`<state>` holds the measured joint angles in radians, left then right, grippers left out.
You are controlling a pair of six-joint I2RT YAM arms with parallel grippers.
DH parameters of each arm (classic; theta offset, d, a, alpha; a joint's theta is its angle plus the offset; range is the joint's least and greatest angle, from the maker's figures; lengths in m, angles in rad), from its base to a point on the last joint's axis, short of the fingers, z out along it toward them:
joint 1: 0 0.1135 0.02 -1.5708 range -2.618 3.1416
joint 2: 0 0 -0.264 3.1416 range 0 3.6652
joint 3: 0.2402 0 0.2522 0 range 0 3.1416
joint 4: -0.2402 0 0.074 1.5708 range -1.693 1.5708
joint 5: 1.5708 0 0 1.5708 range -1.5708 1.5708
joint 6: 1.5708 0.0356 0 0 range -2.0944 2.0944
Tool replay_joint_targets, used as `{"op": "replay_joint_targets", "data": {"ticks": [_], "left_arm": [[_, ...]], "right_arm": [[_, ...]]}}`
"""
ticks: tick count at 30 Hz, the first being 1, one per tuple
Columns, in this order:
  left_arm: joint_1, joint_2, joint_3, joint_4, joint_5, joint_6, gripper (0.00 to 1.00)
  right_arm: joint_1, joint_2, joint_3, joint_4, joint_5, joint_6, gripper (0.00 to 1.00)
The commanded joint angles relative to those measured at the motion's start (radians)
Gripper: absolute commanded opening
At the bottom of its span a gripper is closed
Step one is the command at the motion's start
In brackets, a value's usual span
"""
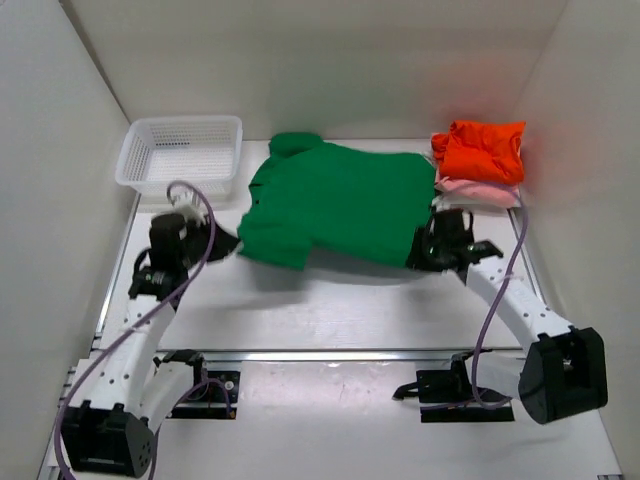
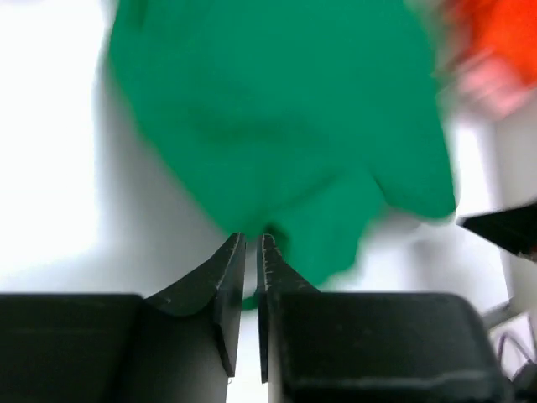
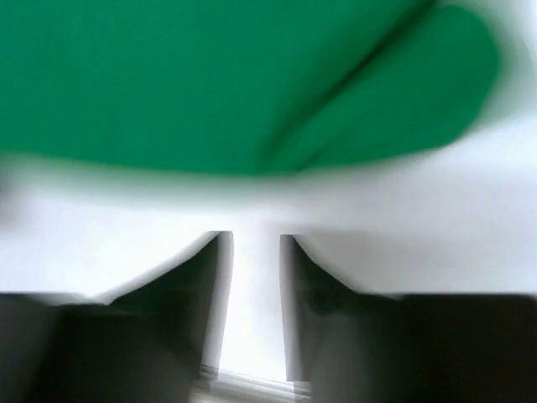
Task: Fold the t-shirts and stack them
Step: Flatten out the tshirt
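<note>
Basket: a white mesh basket [image 1: 180,155] stands at the far left corner of the tabletop [image 1: 330,312]. Only its own mesh floor and walls show inside it.
Green t-shirt: the green t-shirt [image 1: 335,205] is spread across the far middle of the tabletop, outside the basket, its near edge still in the air. A lobe of its cloth juts out at the far left, near the basket's right wall.
Stack: the orange t-shirt [image 1: 482,150] is folded and lies on the pink t-shirt [image 1: 480,190] at the far right corner, close to the side wall. The stack's left edge is just beside the green t-shirt's right edge.
Left tool: the left tool [image 2: 252,239] sits well above the tabletop at the green t-shirt's near left corner. Its fingers are parted by only a thin slit, and green cloth shows just past the tips. Whether the tips touch the cloth cannot be told.
Right tool: the right tool [image 3: 254,239] is at the green t-shirt's near right corner. Its fingers are spread, with bare white tabletop showing between them. The shirt's edge lies beyond the tips, apart from them, and this view is blurred.
In the way: the right tool sits just in front of the pink t-shirt's near edge. Purple cables [image 1: 205,225] loop off both wrists, and the left loop arcs up between the left arm and the basket.
Surroundings: white walls [image 1: 60,150] close in the left, back and right.
</note>
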<state>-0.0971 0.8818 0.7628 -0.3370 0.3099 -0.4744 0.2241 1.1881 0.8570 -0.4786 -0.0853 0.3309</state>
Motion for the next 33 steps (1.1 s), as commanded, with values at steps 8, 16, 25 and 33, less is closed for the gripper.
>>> {"op": "replay_joint_targets", "data": {"ticks": [8, 16, 25, 33], "left_arm": [[-0.064, -0.299, -0.177, -0.068, -0.074, -0.165, 0.66], [-0.133, -0.187, -0.332, 0.030, 0.011, -0.195, 0.59], [-0.263, 0.008, -0.405, 0.073, -0.043, -0.170, 0.66], [-0.322, 0.195, -0.384, 0.075, -0.130, -0.135, 0.71]], "right_arm": [[-0.144, -0.386, -0.260, -0.084, -0.102, 0.197, 0.66], [-0.207, -0.207, -0.207, -0.060, 0.033, 0.106, 0.72], [-0.328, -0.033, -0.174, 0.015, 0.119, 0.125, 0.74], [-0.313, 0.060, -0.162, 0.041, 0.142, 0.123, 0.76]]}}
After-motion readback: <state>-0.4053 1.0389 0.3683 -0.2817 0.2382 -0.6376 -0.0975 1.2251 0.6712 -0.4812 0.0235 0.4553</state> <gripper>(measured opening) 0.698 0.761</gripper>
